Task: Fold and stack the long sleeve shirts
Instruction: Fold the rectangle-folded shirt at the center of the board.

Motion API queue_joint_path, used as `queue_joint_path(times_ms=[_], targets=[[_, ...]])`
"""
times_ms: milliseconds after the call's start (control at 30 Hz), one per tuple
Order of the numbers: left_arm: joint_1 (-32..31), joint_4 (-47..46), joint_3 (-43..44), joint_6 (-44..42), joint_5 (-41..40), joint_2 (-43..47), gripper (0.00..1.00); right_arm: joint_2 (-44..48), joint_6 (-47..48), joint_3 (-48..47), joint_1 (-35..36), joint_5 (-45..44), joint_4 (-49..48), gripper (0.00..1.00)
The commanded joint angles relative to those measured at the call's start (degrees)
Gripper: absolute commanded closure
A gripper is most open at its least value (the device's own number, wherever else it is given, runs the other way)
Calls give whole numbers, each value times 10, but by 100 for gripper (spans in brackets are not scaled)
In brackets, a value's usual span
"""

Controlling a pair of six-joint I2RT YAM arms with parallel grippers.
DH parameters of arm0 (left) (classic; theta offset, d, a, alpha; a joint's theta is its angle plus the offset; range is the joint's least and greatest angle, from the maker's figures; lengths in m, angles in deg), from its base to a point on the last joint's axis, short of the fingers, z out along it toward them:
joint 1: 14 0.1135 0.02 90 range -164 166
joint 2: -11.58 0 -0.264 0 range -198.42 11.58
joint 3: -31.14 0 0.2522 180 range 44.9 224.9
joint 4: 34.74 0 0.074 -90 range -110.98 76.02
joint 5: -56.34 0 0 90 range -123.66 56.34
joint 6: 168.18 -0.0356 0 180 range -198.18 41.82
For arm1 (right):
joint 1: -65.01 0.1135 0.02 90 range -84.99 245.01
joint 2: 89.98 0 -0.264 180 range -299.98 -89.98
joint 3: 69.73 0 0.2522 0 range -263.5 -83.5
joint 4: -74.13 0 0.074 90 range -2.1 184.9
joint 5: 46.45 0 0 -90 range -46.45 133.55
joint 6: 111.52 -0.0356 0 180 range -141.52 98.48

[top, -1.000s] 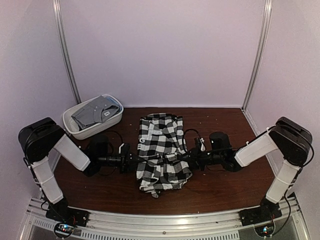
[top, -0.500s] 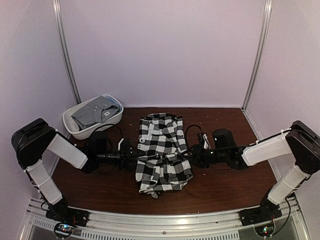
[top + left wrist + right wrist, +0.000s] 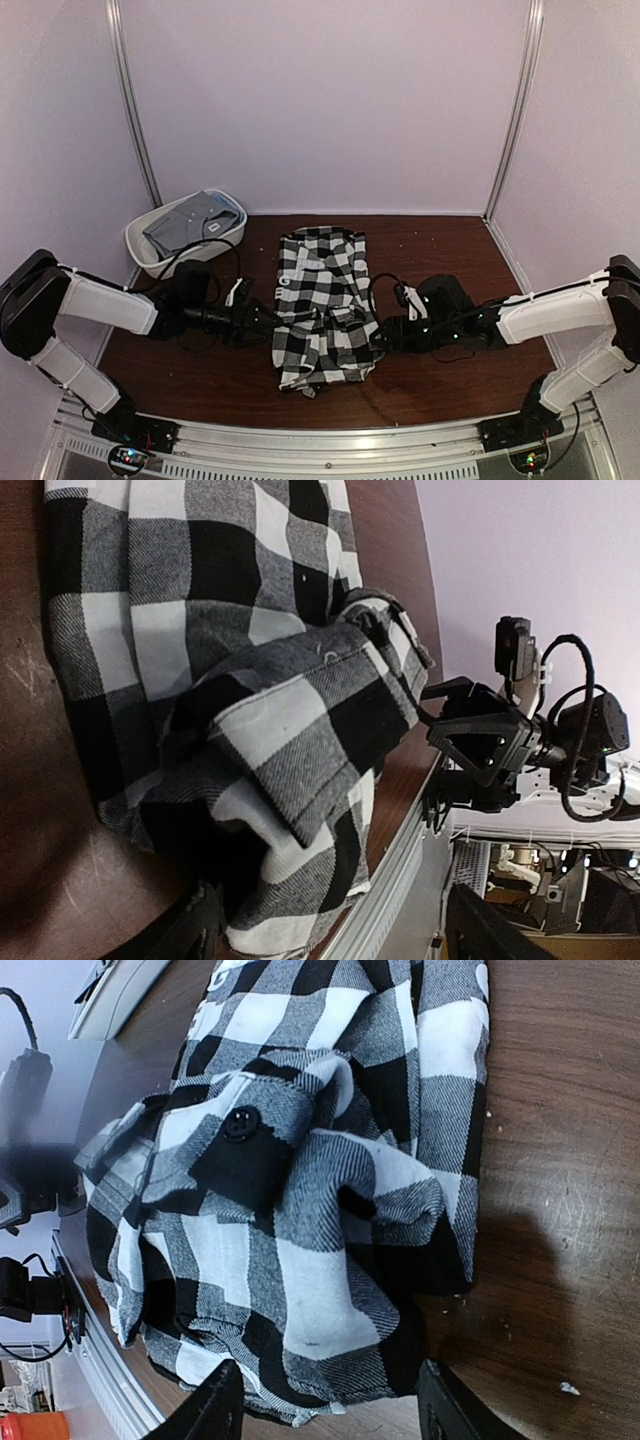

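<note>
Left gripper, jaws spread wide, sits at the left edge of the checked shirt; right gripper, jaws parted too, at its right edge. The shirt lies rumpled at the middle of the bench; the grey shirt rests in the tub, far-left corner.

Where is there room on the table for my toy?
Back right, the bare table between the checked shirt and the right edge is free. So is the near right corner. Crowded: the middle, where the left gripper and right gripper flank the shirt, and around the white tub.
</note>
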Motion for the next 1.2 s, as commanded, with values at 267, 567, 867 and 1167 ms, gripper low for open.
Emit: queue_joint_path(times_ms=[267, 567, 867, 1167], targets=[[-91, 102, -13, -118, -89, 31, 21, -36, 95, 6, 53, -54, -15, 28], [-133, 75, 13, -93, -112, -18, 40, -93, 91, -27, 83, -76, -15, 43], [-136, 122, 55, -84, -118, 21, 86, -47, 72, -82, 87, -85, 70, 87], [-109, 172, 127, -68, -124, 40, 93, -58, 59, -186, 69, -99, 164, 93]])
